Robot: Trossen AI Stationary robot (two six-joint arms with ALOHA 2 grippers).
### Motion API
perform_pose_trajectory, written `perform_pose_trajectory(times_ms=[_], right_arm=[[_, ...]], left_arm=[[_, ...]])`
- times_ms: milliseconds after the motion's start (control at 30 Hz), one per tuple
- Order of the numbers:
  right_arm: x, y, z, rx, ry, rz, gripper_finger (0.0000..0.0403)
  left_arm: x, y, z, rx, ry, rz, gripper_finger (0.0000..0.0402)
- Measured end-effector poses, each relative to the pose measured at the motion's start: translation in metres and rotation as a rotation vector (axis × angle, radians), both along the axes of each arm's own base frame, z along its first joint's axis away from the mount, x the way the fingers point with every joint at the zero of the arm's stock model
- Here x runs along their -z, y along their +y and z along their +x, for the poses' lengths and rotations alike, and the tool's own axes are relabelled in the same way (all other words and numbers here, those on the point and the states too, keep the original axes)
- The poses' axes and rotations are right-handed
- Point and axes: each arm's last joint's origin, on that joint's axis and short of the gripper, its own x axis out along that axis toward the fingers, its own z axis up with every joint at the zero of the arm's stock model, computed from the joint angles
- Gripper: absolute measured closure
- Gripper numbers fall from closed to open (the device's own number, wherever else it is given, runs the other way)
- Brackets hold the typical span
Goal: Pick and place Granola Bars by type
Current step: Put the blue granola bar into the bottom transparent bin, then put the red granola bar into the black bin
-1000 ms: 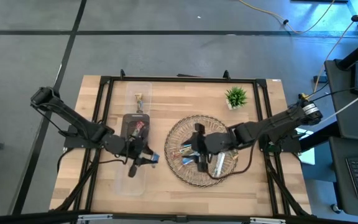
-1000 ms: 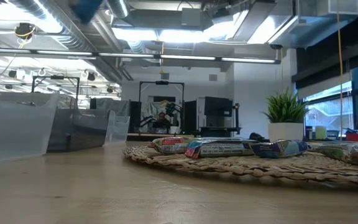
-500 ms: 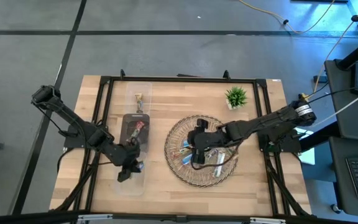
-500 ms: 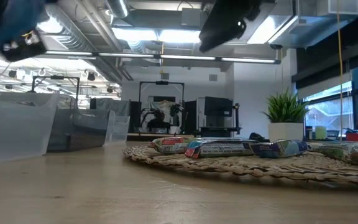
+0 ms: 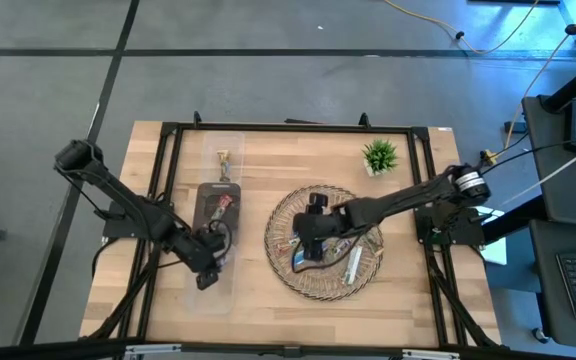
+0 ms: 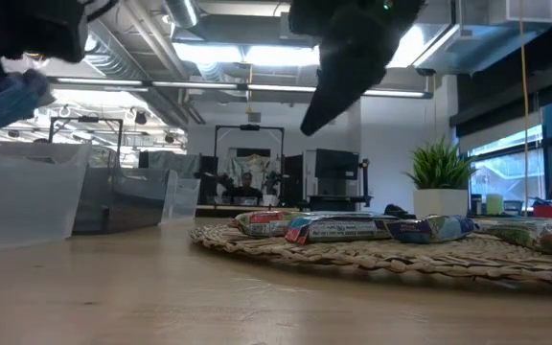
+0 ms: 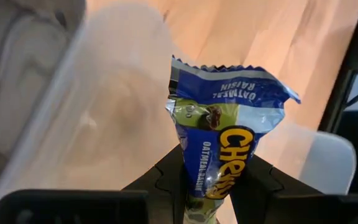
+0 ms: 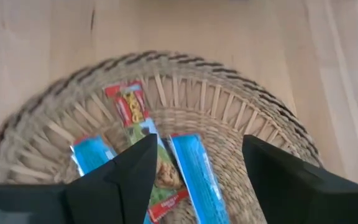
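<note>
Several granola bars (image 8: pixel 194 171) in blue, red and green wrappers lie on a round wicker tray (image 5: pixel 278 215). My right gripper (image 8: pixel 197 146) hovers open above the tray's left half (image 5: pixel 306 250), holding nothing. My left gripper (image 7: pixel 207 168) is shut on a blue granola bar (image 7: pixel 219 118) above the nearest of three bins (image 5: pixel 211 295). The middle bin (image 5: pixel 220 205) holds one bar, and the far bin (image 5: pixel 224 160) holds a gold one. My left gripper pinches the blue bar between its two fingers (image 7: pixel 173 168) at one end of the wrapper (image 7: pixel 210 180). The fingers slant downward from above. The bar sticks out past the fingertips, its crimped free end (image 7: pixel 229 68) foremost, clear of the bin below.
A small potted plant (image 5: pixel 379 156) stands at the far right of the table. A black frame (image 5: pixel 168 160) runs round the tabletop. Bare wood lies between the bins and the tray and along the near edge.
My left gripper has gone down and toward the table's left and near edges with the blue bar, rolling its wrist, and now hangs over the nearest bin. My right gripper has come down toward the tray and shifted toward its left side, staying open.
</note>
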Motion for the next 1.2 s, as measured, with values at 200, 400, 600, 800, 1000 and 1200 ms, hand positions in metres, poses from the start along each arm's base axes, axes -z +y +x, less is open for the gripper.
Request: perform_pose_trajectory(times_ms=[200,400,600,800,1000,1200], right_arm=[[0.008,-0.005,-0.002,0.012,0.073,-0.017,0.0166],[0.012,-0.021,-0.008,0.033,0.169,-0.007,0.0166],[0.013,-0.035,-0.007,-0.041,0.220,0.014,0.0166],[0.017,-0.043,-0.007,-0.136,0.263,0.014,0.0166],[0.031,-0.042,-0.006,-0.188,0.292,0.005,0.0166],[0.056,-0.042,-0.008,-0.194,0.324,0.022,0.0166]], left_arm=[[0.015,-0.005,0.004,0.010,0.097,-0.008,0.0311],[0.022,-0.007,0.007,0.008,0.120,0.004,0.0311],[0.022,-0.007,0.007,0.001,0.119,-0.001,0.0311],[0.022,-0.007,0.008,-0.056,0.133,-0.026,0.0305],[0.022,-0.007,0.008,-0.066,0.134,-0.030,0.0266],[0.018,-0.007,0.007,-0.067,0.126,-0.063,0.0232]])
